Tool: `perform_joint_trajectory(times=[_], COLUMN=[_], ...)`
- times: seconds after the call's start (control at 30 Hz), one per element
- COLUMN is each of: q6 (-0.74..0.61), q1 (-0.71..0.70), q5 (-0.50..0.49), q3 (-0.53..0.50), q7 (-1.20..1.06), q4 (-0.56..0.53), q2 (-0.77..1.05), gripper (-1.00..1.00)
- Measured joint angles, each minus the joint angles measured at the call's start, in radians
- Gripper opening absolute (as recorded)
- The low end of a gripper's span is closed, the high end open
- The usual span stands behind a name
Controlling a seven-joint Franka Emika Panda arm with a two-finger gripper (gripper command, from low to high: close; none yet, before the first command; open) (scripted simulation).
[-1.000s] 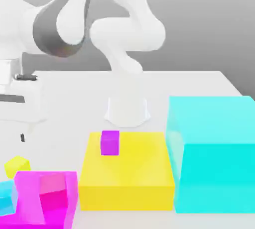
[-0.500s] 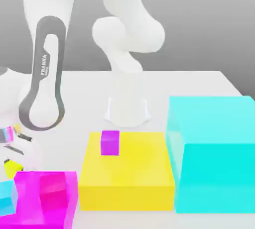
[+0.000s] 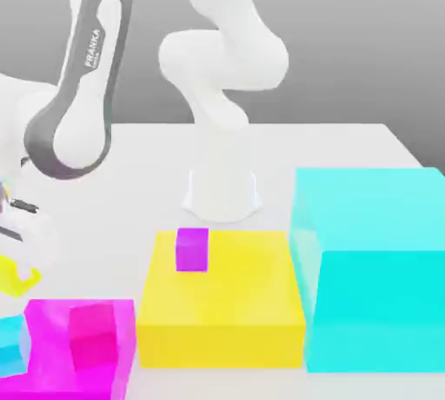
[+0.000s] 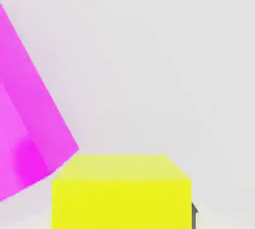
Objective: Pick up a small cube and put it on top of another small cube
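The small cube [image 3: 15, 276] is tiny and bright yellow, and it sits tilted at the exterior view's far left, just above the table. My gripper [image 3: 12, 270] is shut on it, with the white hand reaching down from above. The hand view has the same small cube [image 4: 121, 193] close up between my jaws, and one dark fingertip [image 4: 194, 212] shows at its side. A small purple cube [image 3: 192, 249] rests on the back left of the large yellow block [image 3: 222, 307].
A magenta block [image 3: 74, 346] with a small pink-magenta cube on it lies right in front of the held cube, beside a small cyan piece [image 3: 9, 343]. A tall cyan block [image 3: 374, 268] stands at the exterior view's right. The arm's white base [image 3: 222, 191] is behind the yellow block.
The arm swung down to the exterior view's left and the gripper went from open to shut on the small yellow cube. The cube now sits slightly higher, further left and tilted.
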Motion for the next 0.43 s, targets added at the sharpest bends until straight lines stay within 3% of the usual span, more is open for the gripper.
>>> perform_joint_trajectory(times=[0.2,0.3,0.33,0.43], q6=[-0.204,-0.130,-0.111,-0.111], q1=[0.095,0.089,0.087,0.087], q5=[-0.076,-0.028,-0.017,-0.017], q3=[0.019,0.043,0.048,0.048], q7=[0.211,0.196,0.190,0.190], q4=[0.205,0.208,0.205,0.205], q2=[-0.007,0.077,0.095,0.095], gripper=[-1.00,-1.00,1.00,1.00])
